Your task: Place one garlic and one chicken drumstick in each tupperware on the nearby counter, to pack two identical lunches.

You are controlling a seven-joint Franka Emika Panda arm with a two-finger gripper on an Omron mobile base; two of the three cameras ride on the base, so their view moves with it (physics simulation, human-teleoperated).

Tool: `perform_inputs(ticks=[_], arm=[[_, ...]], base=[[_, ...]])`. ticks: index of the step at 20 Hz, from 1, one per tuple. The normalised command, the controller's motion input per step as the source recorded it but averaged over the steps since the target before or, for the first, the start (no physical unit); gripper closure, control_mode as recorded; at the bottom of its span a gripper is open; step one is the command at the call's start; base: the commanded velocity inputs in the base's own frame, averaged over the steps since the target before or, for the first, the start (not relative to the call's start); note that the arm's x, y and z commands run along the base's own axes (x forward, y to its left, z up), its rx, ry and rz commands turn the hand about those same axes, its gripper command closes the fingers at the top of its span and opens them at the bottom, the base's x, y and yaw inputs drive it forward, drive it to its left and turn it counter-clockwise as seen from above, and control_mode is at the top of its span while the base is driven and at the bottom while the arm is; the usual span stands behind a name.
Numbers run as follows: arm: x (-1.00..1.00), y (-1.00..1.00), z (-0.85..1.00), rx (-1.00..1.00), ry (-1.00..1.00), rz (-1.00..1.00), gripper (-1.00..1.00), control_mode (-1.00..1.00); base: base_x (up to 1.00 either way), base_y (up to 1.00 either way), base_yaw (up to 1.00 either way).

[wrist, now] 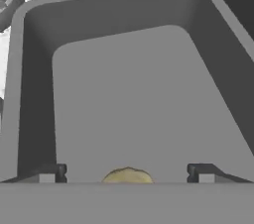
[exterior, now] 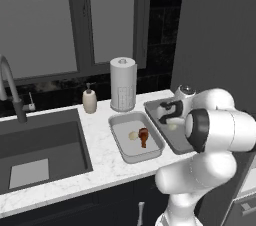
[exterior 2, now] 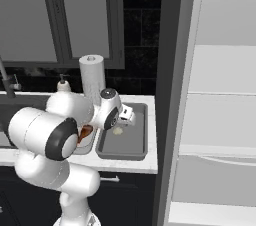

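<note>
Sitting at the far left of the surface (exterior: 107,157): a dark sink (exterior: 42,152) with a curved tap (exterior: 10,87). Standing behind, toward the window: a small soap bottle (exterior: 89,100) and a paper-towel roll (exterior: 123,84). Lying just right of the sink: the left tray (exterior: 124,152), holding one garlic bulb (exterior: 133,135) touching a brown drumstick (exterior: 144,137). Resting just beside it, nearer the fridge (exterior 2: 220,115): the right tray (exterior 2: 122,154), holding a second garlic bulb (exterior 2: 118,131) on its floor. Hovering low over that right tray: the pincer (wrist: 127,172), released, jaws standing wide apart, gripping nothing, with the second garlic bulb lying between the two fingertips (wrist: 51,172) in the hand view and touching neither. Looming at the far right: the open fridge with its white shelves.
</note>
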Motion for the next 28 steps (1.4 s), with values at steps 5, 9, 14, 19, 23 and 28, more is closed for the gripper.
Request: perform_inputs(ticks=[5,9,14,19,23,28], arm=[[-0.68,0.23,0.93,-0.05,-0.16,0.07,-1.00,-1.00],[-0.89,0.47,0.70,-0.12,-0.06,0.08,-1.00,-1.00],[-0.78,0.44,0.87,-0.13,-0.11,0.07,-1.00,-1.00],[-0.84,0.39,0.76,-0.11,-0.13,0.05,-1.00,-1.00],[-1.00,0.22,0.30,-0.07,-0.13,0.09,-1.00,-1.00],[-1.00,0.08,-0.05,-0.03,-0.07,0.10,-1.00,-1.00]], base=[[0.00,0.00,0.00],[0.00,0.00,0.00],[0.00,0.00,0.00],[0.00,0.00,0.00],[0.00,0.00,0.00],[0.00,0.00,0.00]])
